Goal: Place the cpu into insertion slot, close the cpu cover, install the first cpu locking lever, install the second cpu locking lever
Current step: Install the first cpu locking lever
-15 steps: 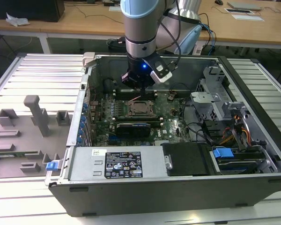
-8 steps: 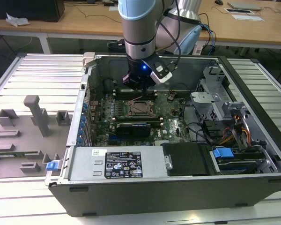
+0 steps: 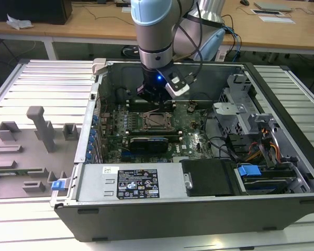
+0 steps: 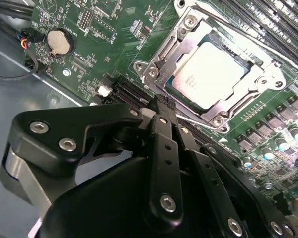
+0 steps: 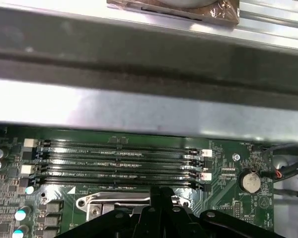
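The cpu (image 4: 208, 74), a pale silver square, lies flat in the insertion slot (image 3: 158, 121) on the green motherboard. The cpu cover (image 4: 181, 42), a silver frame plate, lies down around it with the chip showing through its window. Thin metal levers run along the frame's sides; whether they are latched I cannot tell. My black gripper (image 4: 159, 104) hangs just above the board beside the socket, shut, with nothing between its fingers. In the exterior view the gripper (image 3: 156, 99) is just behind the socket. In the first wrist view the gripper (image 5: 161, 191) sits below the memory slots.
Long black memory slots (image 5: 119, 163) flank the socket, and a coin battery (image 4: 58, 42) sits nearby. The case's back wall (image 5: 139, 114) stands close behind. A black card (image 3: 152, 142), the power supply (image 3: 131, 183) and a drive cage (image 3: 240, 120) surround the board. Grey fixture blocks (image 3: 42, 128) stand outside the case.
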Robot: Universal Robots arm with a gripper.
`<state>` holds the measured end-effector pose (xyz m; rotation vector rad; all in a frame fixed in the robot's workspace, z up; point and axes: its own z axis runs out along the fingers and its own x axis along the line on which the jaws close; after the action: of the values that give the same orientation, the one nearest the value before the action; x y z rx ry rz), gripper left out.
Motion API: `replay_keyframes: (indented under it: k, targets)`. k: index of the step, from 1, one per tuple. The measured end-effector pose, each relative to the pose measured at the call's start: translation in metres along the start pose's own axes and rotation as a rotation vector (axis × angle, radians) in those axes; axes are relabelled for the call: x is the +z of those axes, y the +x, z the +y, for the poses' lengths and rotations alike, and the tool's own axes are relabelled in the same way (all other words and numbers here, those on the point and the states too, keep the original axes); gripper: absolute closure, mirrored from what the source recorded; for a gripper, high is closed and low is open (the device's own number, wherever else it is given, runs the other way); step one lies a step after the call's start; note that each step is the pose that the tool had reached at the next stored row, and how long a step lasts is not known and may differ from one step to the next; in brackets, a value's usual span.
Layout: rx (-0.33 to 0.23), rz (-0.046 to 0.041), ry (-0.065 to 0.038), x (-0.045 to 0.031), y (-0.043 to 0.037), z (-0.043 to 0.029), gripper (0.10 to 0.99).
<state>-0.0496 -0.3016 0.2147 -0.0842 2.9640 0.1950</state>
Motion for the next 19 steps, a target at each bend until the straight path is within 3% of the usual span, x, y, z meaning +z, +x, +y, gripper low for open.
replay_keyframes:
  k: [8, 19]
  targets:
    - [0.031, -0.0057, 0.007, 0.004, 0.0006, 0.0066, 0.98]
    - [0.124, -0.0175, 0.023, 0.0071, 0.0014, 0.0111, 0.98]
